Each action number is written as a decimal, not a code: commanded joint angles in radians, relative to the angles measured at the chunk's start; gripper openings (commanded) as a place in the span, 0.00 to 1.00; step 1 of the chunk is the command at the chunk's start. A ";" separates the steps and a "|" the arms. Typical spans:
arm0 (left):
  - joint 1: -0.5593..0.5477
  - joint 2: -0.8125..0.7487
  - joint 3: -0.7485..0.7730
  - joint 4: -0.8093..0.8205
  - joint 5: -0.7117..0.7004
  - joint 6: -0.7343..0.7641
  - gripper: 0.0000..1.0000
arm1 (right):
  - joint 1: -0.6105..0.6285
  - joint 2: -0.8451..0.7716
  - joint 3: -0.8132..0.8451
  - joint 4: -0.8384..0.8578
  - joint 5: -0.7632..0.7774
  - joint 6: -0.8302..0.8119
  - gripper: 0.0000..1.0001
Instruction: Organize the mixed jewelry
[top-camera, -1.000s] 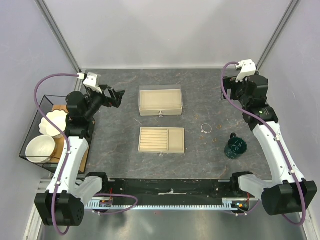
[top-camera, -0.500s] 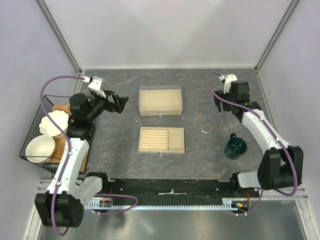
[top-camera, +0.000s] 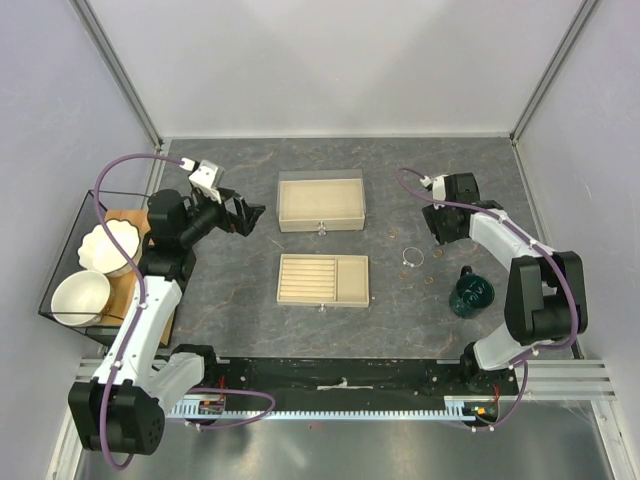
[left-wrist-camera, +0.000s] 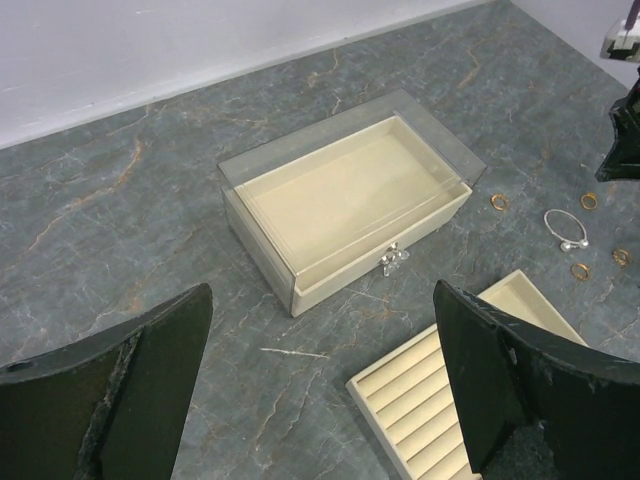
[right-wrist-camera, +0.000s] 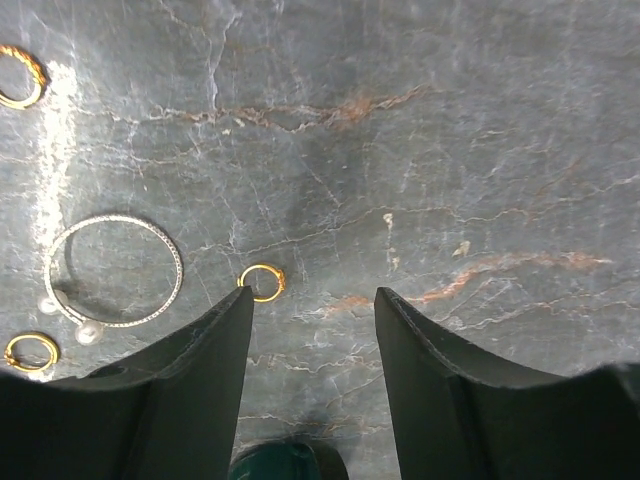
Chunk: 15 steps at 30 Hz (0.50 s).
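The jewelry lies loose on the grey table right of centre: a thin silver hoop (top-camera: 411, 257) with small gold rings (top-camera: 437, 255) around it. In the right wrist view the hoop (right-wrist-camera: 115, 270) lies at the left, and one gold ring (right-wrist-camera: 262, 282) lies just beyond my left fingertip. My right gripper (top-camera: 441, 225) (right-wrist-camera: 315, 295) is open and empty, low over the table beside them. My left gripper (top-camera: 247, 212) (left-wrist-camera: 322, 300) is open and empty, raised left of the boxes. Its view shows the hoop (left-wrist-camera: 565, 228) and rings (left-wrist-camera: 499, 201) at the far right.
A beige slotted tray (top-camera: 322, 278) (left-wrist-camera: 480, 380) lies mid-table, and a clear-lidded beige box (top-camera: 320, 203) (left-wrist-camera: 350, 195) lies behind it. A dark green glass vessel (top-camera: 471, 295) (right-wrist-camera: 285, 463) stands near the jewelry. A wire basket (top-camera: 62, 250) with white bowls stands at the left edge.
My right arm has swung down and left from the back right corner until its gripper is over the jewelry. My left gripper has moved a little to the right.
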<state>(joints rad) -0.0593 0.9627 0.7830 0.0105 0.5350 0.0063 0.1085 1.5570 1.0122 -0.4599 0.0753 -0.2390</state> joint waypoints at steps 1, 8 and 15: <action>-0.008 0.005 0.001 0.005 0.029 0.037 0.99 | 0.011 0.034 0.009 -0.031 -0.016 -0.029 0.59; -0.017 0.005 -0.002 0.005 0.026 0.040 0.99 | 0.014 0.054 0.011 -0.045 -0.019 -0.043 0.59; -0.022 0.004 -0.005 0.005 0.025 0.046 0.99 | 0.014 0.063 0.006 -0.059 -0.028 -0.054 0.52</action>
<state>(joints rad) -0.0746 0.9688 0.7803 0.0044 0.5346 0.0177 0.1188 1.6123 1.0122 -0.5068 0.0586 -0.2760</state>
